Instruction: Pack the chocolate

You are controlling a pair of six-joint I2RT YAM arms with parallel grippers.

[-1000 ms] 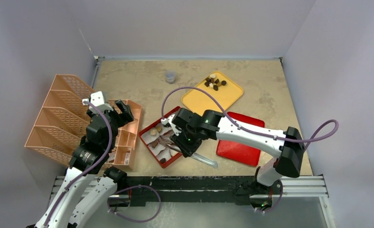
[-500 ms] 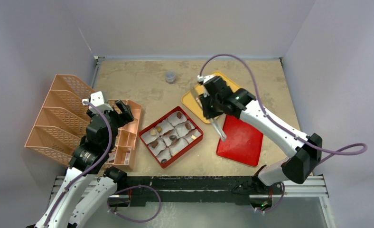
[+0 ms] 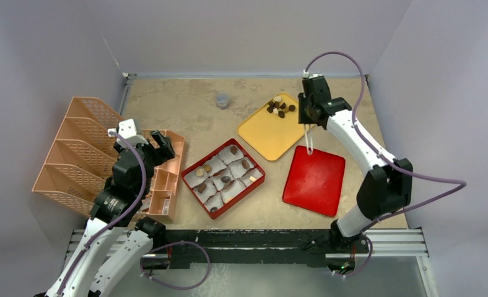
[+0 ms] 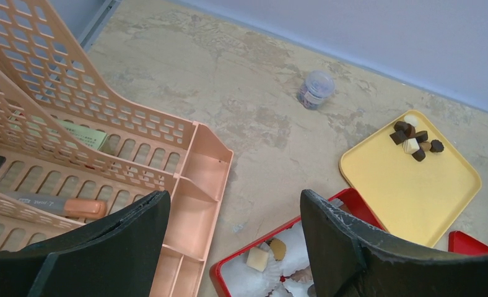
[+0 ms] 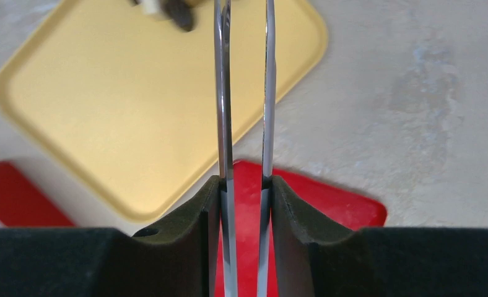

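The chocolate (image 3: 280,106) is a small pile of dark brown and cream chunks at the far corner of the yellow tray (image 3: 272,131); it also shows in the left wrist view (image 4: 415,137). More chunks lie in white paper cups in the red box (image 3: 188,182). My right gripper (image 3: 308,116) is shut on metal tongs (image 5: 224,93), just right of the pile. The tongs' two arms stand apart and their tips are out of frame. My left gripper (image 4: 235,241) is open and empty, above the right-hand part of the organizer.
A peach desk organizer (image 3: 80,148) stands at the left. The red lid (image 3: 314,179) lies flat right of the box. A small clear jar (image 3: 222,99) stands at the back. Grey walls close in the table on three sides.
My right arm has swung from over the red box to the back right beside the yellow tray, carrying the tongs. The left arm has not moved.
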